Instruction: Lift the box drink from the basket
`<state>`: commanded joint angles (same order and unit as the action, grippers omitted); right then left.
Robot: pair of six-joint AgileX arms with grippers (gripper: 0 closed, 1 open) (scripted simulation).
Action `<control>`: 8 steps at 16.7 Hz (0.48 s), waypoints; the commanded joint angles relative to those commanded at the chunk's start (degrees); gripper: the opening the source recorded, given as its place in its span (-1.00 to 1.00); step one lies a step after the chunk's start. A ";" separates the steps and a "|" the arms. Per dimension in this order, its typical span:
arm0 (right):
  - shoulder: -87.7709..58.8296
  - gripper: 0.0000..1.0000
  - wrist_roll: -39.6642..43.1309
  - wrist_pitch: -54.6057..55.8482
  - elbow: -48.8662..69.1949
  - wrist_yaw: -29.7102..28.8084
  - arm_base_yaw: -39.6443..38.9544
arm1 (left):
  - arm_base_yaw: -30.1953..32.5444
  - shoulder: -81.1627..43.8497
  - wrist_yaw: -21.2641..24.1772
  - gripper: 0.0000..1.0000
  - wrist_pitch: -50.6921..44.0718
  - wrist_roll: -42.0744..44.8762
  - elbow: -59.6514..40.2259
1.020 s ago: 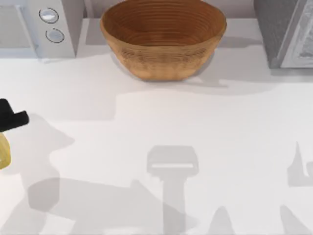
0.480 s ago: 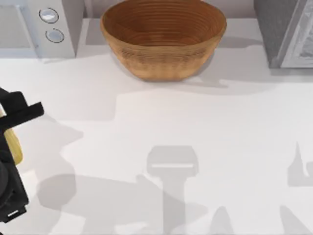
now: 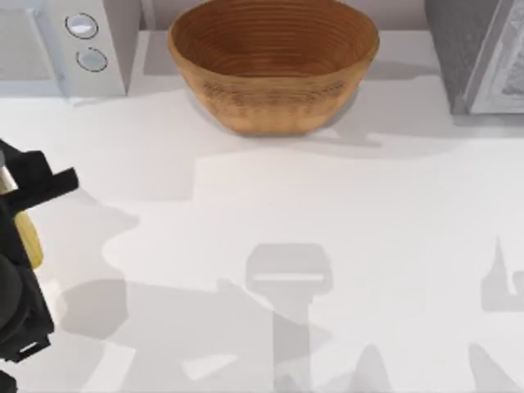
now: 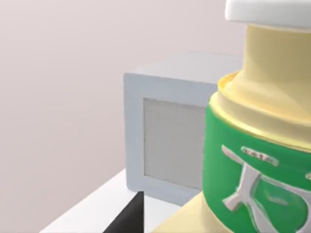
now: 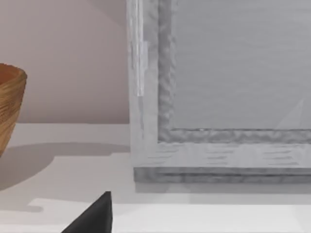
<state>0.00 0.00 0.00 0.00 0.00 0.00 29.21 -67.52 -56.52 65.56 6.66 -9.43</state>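
The box drink [image 3: 29, 242] sits at the left edge of the top view, well apart from the basket and clear of it. The left pincer [image 3: 23, 209] looks closed around it. In the left wrist view it [image 4: 257, 160] shows a yellow body, a green label band and a white cap. I judge it light and fairly stiff, its smooth sides apt to slip, so the flat body below the cap is the place to grip. The basket [image 3: 270, 102] stands at the top centre of the desk [image 3: 368, 229]. The right pincer [image 5: 95, 216] is parked near the grey cabinet [image 5: 233, 97]; I cannot tell how far it is open.
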 joint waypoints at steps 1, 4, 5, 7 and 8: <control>0.00 1.00 0.00 0.00 0.00 0.00 0.00 | -0.63 -1.93 0.71 -1.00 1.78 -0.10 0.09; 0.00 1.00 0.00 0.00 0.00 0.00 0.00 | -2.55 -6.66 2.58 -1.00 6.35 -0.51 0.26; 0.00 1.00 0.00 0.00 0.00 0.00 0.00 | -3.38 -8.27 3.11 -1.00 8.01 -0.77 0.26; 0.00 1.00 0.00 0.00 0.00 0.00 0.00 | -4.79 -11.24 4.09 -1.00 11.08 -1.21 0.28; 0.00 1.00 0.00 0.00 0.00 0.00 0.00 | -5.38 -13.17 4.72 -1.00 12.96 -1.33 0.31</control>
<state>0.00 0.00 0.00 0.00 0.00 0.00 23.83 -80.69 -51.80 78.52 5.33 -9.11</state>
